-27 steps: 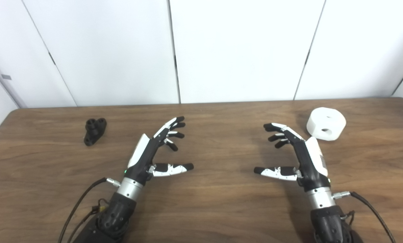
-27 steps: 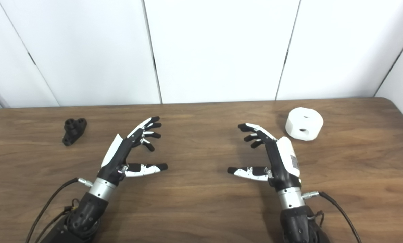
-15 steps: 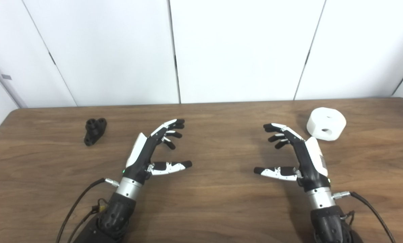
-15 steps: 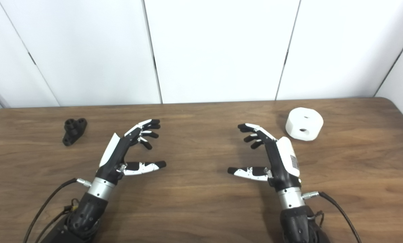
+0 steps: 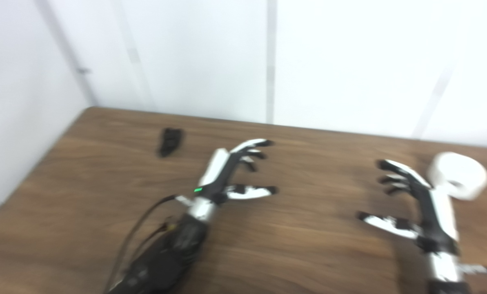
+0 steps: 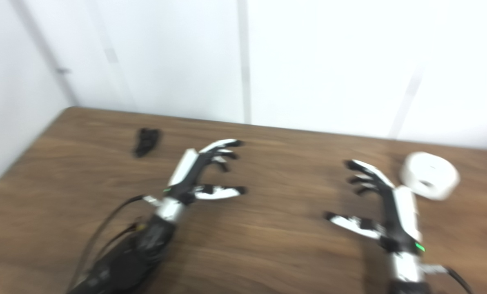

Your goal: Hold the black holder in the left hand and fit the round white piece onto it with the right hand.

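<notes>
Left eye view, blurred: small black plastic holder [image 5: 170,141] lies far-left on the brown wooden table [image 5: 300,245], apart from the spread, empty left hand [image 5: 231,173] — a smeared reach could knock it.

Right eye view: round white piece [image 6: 430,175] just beside the released, empty right hand [image 6: 384,204] — it could roll if nudged.

Both views are smeared by strong motion blur, nothing sharp anywhere. Lighting is bright and even, apparently from overhead; the white wall panels [image 5: 349,61] are near blown out, their seams faded to pale streaks. The desk [image 5: 104,196] wood grain is dragged into soft horizontal bands. The black holder [image 5: 170,141] reads as a dark smudge, shape unclear. The round white piece [image 5: 457,174] has fuzzy, glowing edges. Left robot hand [image 5: 231,171] and right robot hand [image 5: 414,200] have ghosted finger outlines, with faint soft shadows on the wood beside them.
</notes>
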{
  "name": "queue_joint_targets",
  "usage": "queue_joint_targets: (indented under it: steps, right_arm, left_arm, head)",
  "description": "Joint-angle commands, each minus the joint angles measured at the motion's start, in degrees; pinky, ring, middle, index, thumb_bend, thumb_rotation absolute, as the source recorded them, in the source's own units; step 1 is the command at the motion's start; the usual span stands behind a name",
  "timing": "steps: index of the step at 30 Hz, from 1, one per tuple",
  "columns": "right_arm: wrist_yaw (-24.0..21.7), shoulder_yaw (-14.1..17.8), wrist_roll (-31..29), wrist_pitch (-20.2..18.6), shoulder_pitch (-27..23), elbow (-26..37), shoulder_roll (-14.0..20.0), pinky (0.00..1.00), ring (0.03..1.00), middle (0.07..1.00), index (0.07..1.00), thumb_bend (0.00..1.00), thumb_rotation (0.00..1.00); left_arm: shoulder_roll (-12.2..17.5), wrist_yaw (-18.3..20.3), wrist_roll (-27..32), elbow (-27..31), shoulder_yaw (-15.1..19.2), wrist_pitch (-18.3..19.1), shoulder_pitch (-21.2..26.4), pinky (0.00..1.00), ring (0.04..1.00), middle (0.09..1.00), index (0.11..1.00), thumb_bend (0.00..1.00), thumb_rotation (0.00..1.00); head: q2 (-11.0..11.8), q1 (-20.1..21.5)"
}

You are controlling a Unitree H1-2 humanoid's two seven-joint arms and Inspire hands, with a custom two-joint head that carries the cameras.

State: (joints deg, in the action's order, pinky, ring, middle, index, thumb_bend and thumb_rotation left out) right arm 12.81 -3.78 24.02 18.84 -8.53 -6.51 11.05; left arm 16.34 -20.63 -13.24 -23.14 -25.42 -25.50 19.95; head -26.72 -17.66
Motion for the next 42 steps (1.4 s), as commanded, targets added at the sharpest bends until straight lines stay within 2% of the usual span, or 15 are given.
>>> queue_joint_targets:
  steps: [1,6,12,18,21,23,25,29,31,33,35,38,42]
  right_arm:
    - [0.6,1.1,-0.3,3.3,-0.7,-1.2,1.8,0.47,0.613,0.73,0.732,0.77,0.0]
    - [0.7,1.9,-0.5,3.8,-1.0,-2.2,2.2,0.48,0.604,0.725,0.729,0.78,0.0]
    - [-0.1,2.3,-1.3,3.1,-0.9,-0.6,1.8,0.48,0.598,0.719,0.721,0.78,0.0]
    - [-0.6,2.3,-1.3,2.9,-0.8,0.2,2.2,0.47,0.593,0.715,0.715,0.79,0.0]
    - [-1.1,2.4,-1.3,2.0,-0.7,1.2,2.1,0.47,0.592,0.713,0.715,0.79,0.0]
    - [-1.6,2.5,-1.6,1.3,-0.6,1.9,2.0,0.47,0.59,0.713,0.713,0.79,0.0]
    - [-2.2,2.7,-2.0,0.3,-0.6,2.6,1.8,0.46,0.587,0.712,0.71,0.78,0.0]
    - [-3.0,3.0,-2.5,-0.5,-0.8,3.2,1.6,0.46,0.582,0.711,0.705,0.78,0.0]
    - [-3.1,3.0,-2.6,0.0,-1.0,2.8,1.7,0.46,0.582,0.711,0.705,0.78,0.0]
    - [-3.2,3.1,-2.8,0.3,-1.3,2.6,1.6,0.46,0.584,0.71,0.705,0.78,0.0]
    - [-3.3,3.2,-2.8,0.2,-1.4,2.5,1.6,0.46,0.587,0.711,0.705,0.78,0.0]
    - [-3.6,3.2,-3.2,0.7,-1.6,2.3,1.6,0.47,0.596,0.714,0.708,0.78,0.0]
    - [-3.9,3.4,-3.3,0.1,-1.5,3.0,1.5,0.47,0.59,0.704,0.701,0.77,0.0]
  left_arm:
    - [-2.0,-2.0,-1.7,-5.4,-2.6,-1.4,-3.9,0.51,0.708,0.829,0.79,0.77,0.1]
    - [-2.4,-3.8,-2.9,-8.0,-4.3,-1.4,-2.7,0.53,0.704,0.827,0.795,0.77,0.11]
    - [-2.5,-4.3,-2.0,-9.3,-5.2,-1.4,-1.9,0.56,0.721,0.828,0.795,0.78,0.16]
    - [-2.8,-7.8,-3.1,-9.0,-5.4,-1.4,-1.7,0.51,0.684,0.789,0.76,0.75,0.14]
    - [-3.0,-10.0,-3.8,-7.4,-4.4,-1.4,-1.9,0.47,0.619,0.716,0.71,0.73,0.07]
    - [-2.9,-11.3,-4.8,-5.8,-3.2,-1.4,-2.0,0.47,0.585,0.667,0.675,0.72,0.02]
    - [-2.5,-10.0,-6.4,-2.6,0.4,-0.7,-2.5,0.48,0.583,0.656,0.661,0.73,0.0]
    - [-0.6,-8.3,-13.1,2.8,5.7,2.1,-3.4,0.5,0.589,0.661,0.666,0.76,0.05]
    - [0.3,-7.4,-15.9,4.8,7.6,3.9,-3.9,0.54,0.61,0.677,0.661,0.78,0.09]
    - [1.1,-5.8,-17.5,8.0,10.4,8.2,-5.0,0.56,0.643,0.699,0.662,0.79,0.12]
    - [1.2,-4.8,-18.6,9.7,12.6,10.4,-5.8,0.58,0.675,0.721,0.663,0.8,0.13]
    - [1.3,-4.9,-20.2,11.1,16.0,12.7,-6.4,0.58,0.703,0.749,0.655,0.82,0.13]
    - [1.7,-5.3,-22.4,12.3,19.3,16.0,-7.1,0.58,0.706,0.769,0.666,0.83,0.07]
  head:
    - [0.8,-1.0]
    - [1.7,-3.4]
    - [1.6,-3.3]
    - [1.3,-3.5]
    - [1.1,-4.0]
    - [1.0,-4.1]
    - [1.0,-4.2]
    - [1.0,-4.5]
    - [1.0,-4.6]
    - [1.0,-4.8]
    - [0.9,-4.8]
    - [0.9,-4.9]
    - [0.7,-4.8]
